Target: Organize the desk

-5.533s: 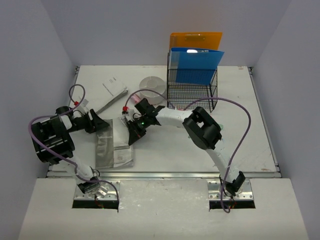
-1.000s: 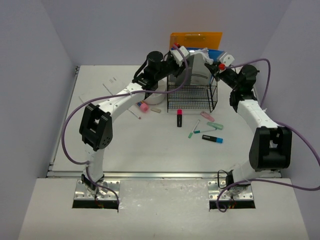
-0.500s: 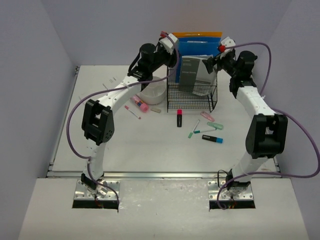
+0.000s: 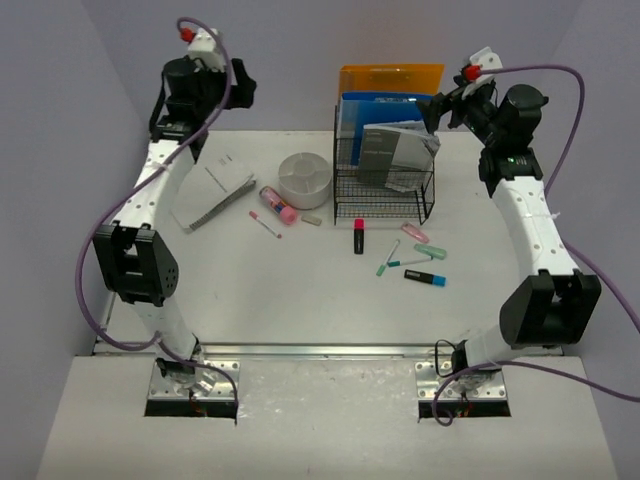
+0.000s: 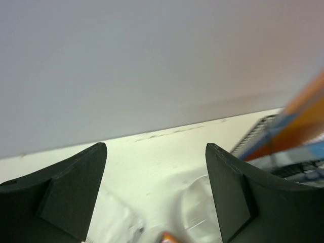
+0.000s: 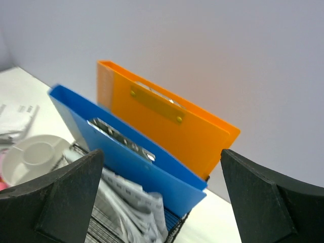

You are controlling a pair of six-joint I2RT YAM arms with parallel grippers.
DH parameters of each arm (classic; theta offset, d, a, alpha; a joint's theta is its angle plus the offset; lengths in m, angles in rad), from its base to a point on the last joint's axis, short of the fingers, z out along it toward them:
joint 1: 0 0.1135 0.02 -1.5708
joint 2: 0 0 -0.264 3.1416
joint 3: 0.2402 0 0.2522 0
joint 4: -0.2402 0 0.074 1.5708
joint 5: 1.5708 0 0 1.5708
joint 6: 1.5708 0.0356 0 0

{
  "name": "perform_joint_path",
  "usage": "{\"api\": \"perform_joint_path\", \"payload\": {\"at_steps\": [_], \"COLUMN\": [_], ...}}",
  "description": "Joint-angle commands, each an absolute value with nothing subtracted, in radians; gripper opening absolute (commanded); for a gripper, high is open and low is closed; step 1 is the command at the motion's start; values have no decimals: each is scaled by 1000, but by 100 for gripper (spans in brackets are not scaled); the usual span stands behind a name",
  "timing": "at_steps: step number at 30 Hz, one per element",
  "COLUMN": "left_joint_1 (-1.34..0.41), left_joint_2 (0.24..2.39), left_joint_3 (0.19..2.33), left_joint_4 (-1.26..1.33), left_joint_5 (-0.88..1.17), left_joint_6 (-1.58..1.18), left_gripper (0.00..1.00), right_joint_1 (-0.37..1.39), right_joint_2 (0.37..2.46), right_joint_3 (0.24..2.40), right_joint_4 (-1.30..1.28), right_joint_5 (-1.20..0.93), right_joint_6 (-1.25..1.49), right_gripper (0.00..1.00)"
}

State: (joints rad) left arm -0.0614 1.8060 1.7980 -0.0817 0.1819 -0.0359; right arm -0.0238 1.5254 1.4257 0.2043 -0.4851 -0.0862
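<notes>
Across the middle of the top view: the desk (image 4: 300,300), white, flat, walled on three sides, with a silver rail (image 4: 330,349) along its lower edge.
Desk axis: long side runs left to right in the frame; it faces straight up.
Left gripper (image 4: 243,90): raised at upper left, jaws wide apart, nothing between them; the desk lies below and to its lower right.
Right gripper (image 4: 435,110): raised at upper right just beside the wire rack (image 4: 385,205), jaws spread wide and empty; the desk lies below and to its lower left.
Rack contents: blue folder (image 4: 385,112), orange folder (image 4: 390,78), grey packet (image 4: 395,152), all upright or leaning.
Loose, centre right: red marker (image 4: 358,237) and pens (image 4: 405,262), lying flat, nearer the right arm.
Loose, left: papers (image 4: 212,190), nearer the left arm.
Judgement: either arm must come down to reach its own side.
</notes>
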Motion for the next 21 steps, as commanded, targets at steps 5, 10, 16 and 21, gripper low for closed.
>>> {"api": "perform_joint_path", "payload": {"at_steps": [5, 10, 16, 21], "left_joint_1": [226, 266, 218, 178], "left_joint_2": [1779, 1775, 1845, 1844], "left_joint_3": [1586, 1459, 1430, 1333], "left_joint_4": [-356, -306, -343, -281], "left_joint_5": [308, 341, 289, 253], "left_joint_6": [-193, -87, 243, 414], "left_gripper": [70, 63, 59, 60], "right_joint_1": [-23, -20, -15, -9], "right_joint_2": [1373, 1350, 1340, 1336], "right_joint_3": [1405, 1344, 1309, 1290], "right_joint_4": [59, -19, -84, -92], "right_joint_5": [-613, -631, -668, -684], "right_joint_6": [64, 142, 253, 291], "right_gripper": [96, 92, 90, 89]}}
